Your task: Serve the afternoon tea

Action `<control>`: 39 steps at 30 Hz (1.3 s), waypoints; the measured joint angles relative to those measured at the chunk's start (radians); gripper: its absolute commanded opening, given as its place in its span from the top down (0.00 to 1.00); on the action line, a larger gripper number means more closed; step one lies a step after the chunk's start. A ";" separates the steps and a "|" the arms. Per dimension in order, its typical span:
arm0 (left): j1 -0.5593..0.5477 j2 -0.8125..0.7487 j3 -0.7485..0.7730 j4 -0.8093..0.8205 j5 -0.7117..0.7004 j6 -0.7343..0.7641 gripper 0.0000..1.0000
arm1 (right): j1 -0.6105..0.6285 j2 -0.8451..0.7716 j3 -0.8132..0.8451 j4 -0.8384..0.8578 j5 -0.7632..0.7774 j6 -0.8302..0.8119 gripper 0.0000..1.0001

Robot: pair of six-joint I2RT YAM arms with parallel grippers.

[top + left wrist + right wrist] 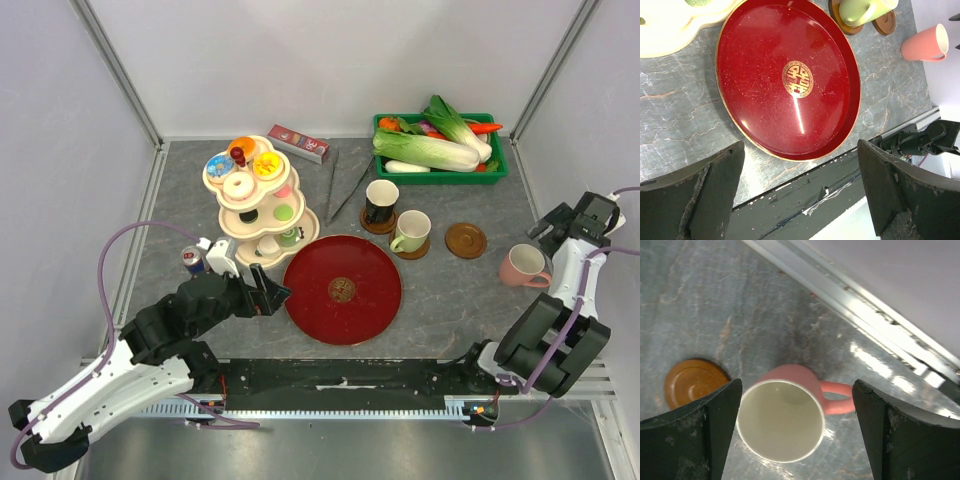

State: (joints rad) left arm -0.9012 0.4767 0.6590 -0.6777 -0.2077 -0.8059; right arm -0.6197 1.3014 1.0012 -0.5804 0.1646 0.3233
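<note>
go for the pink mug [782, 417], upright on the table [715, 300] at the right, near the bare coaster [692, 382], handle turned away from it. lower straight down, one finger inside the rim and one outside, clear of the handle; close firmly before carrying across to that coaster. note the right pincer [797, 385] spread fully wide over the mug, gripping nothing. note the left pincer [800, 145] equally wide, empty, above the left edge of the red tray [765, 75].
</note>
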 measured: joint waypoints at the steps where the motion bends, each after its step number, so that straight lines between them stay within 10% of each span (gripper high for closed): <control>1: 0.000 -0.003 0.000 0.000 0.001 0.000 0.01 | -0.009 0.001 -0.018 0.029 -0.046 0.006 0.02; 28: 0.000 -0.015 -0.011 0.008 0.002 0.000 0.02 | -0.069 -0.288 -0.296 0.117 -0.412 0.134 0.02; 39: 0.000 -0.040 -0.014 0.008 0.001 0.000 0.02 | 0.174 -0.355 -0.308 0.048 -0.272 0.135 0.02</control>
State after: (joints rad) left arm -0.9012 0.4370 0.6449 -0.6697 -0.2070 -0.8055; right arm -0.4458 0.9463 0.6933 -0.5323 -0.1070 0.4587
